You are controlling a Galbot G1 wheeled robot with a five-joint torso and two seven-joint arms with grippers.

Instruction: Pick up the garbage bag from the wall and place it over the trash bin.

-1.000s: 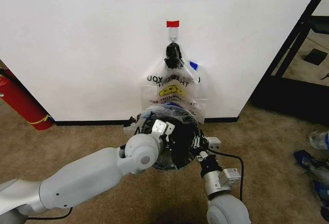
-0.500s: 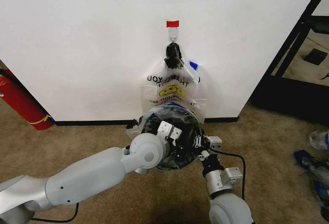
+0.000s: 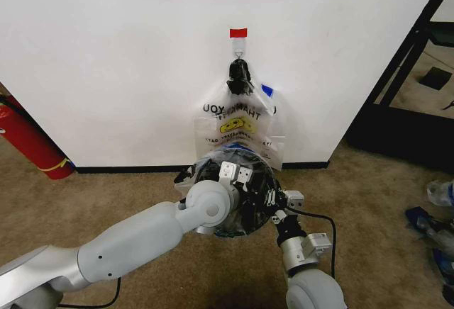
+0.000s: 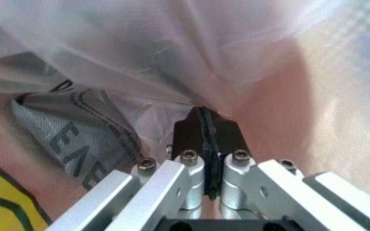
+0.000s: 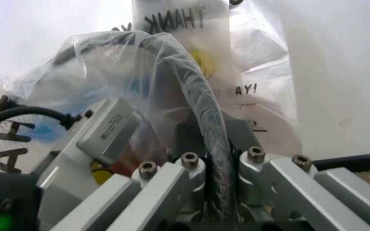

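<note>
Thin clear plastic garbage bag (image 3: 213, 169) is draped over the round black wire-mesh trash bin (image 3: 250, 213) below the white wall (image 3: 113, 54), beneath the matching bags on the hook (image 3: 239, 57). Left end effector (image 3: 235, 174) has moved to the right inside the bin since a second ago, pinched shut on film, so seating looks underway. Right end effector (image 5: 218, 166) is clamped on the bagged bin rim.

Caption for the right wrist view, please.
Right gripper jaws clamp the trash bin rim through the garbage bag; matching bags hang behind.
</note>
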